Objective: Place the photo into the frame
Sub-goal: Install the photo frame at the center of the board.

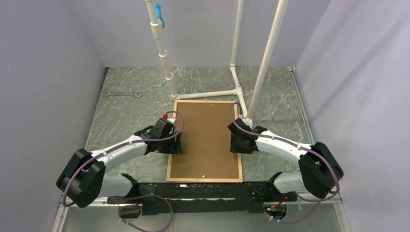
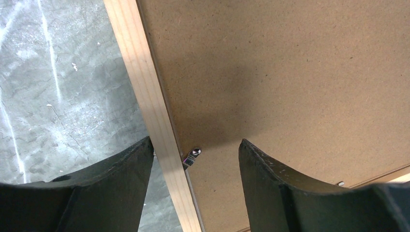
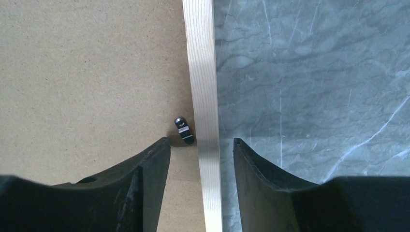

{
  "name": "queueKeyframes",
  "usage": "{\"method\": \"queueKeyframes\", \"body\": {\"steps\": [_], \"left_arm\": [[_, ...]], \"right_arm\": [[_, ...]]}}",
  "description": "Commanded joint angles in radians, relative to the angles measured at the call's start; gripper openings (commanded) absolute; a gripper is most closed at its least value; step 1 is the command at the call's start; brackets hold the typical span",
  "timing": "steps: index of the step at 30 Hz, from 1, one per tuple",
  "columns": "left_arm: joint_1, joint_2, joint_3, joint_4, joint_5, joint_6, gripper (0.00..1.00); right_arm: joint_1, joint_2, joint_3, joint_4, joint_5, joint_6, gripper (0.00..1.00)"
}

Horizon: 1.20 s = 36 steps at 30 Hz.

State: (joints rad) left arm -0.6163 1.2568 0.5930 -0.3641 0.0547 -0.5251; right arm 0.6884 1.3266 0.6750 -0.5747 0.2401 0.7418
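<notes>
The frame (image 1: 169,164) lies back-up in the middle of the table, its light wooden strips around a brown hardboard backing panel (image 1: 205,140). The photo is hidden. My left gripper (image 1: 173,146) is open, its fingers straddling the frame's left strip (image 2: 147,92) next to a small metal retaining tab (image 2: 192,157). My right gripper (image 1: 238,143) is open, its fingers straddling the right strip (image 3: 203,87) next to a small black tab (image 3: 183,130). Neither holds anything.
A white pipe structure (image 1: 212,94) stands behind the frame's far edge, with uprights rising from it. A metal wrench (image 1: 121,94) lies at the far left. Grey walls close in both sides.
</notes>
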Motion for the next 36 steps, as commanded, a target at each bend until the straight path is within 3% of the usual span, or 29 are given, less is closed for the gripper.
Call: {"method": "queueKeyframes", "body": {"steps": [1,12,21,30,31,34,36], "left_arm": [[0.003,-0.002,0.002,0.007,-0.008,0.000,0.69],[0.004,-0.006,-0.001,0.007,-0.008,0.004,0.69],[0.003,-0.010,-0.006,0.015,0.005,0.004,0.68],[0.005,-0.039,-0.034,0.062,0.084,-0.015,0.59],[0.003,-0.042,-0.034,0.059,0.080,-0.016,0.59],[0.003,-0.042,-0.028,0.049,0.072,-0.014,0.59],[0.003,-0.039,-0.027,0.048,0.070,-0.015,0.59]], "right_arm": [[0.005,0.010,-0.014,-0.031,-0.006,0.008,0.52],[0.006,0.118,0.057,-0.056,0.122,0.023,0.40],[0.005,0.139,0.075,-0.067,0.168,0.055,0.00],[0.005,0.129,0.109,-0.041,0.126,-0.004,0.00],[0.006,0.126,0.114,-0.039,0.117,-0.015,0.04],[0.006,0.107,0.118,-0.046,0.114,-0.022,0.45],[0.001,0.090,0.116,-0.046,0.108,-0.022,0.60]]}}
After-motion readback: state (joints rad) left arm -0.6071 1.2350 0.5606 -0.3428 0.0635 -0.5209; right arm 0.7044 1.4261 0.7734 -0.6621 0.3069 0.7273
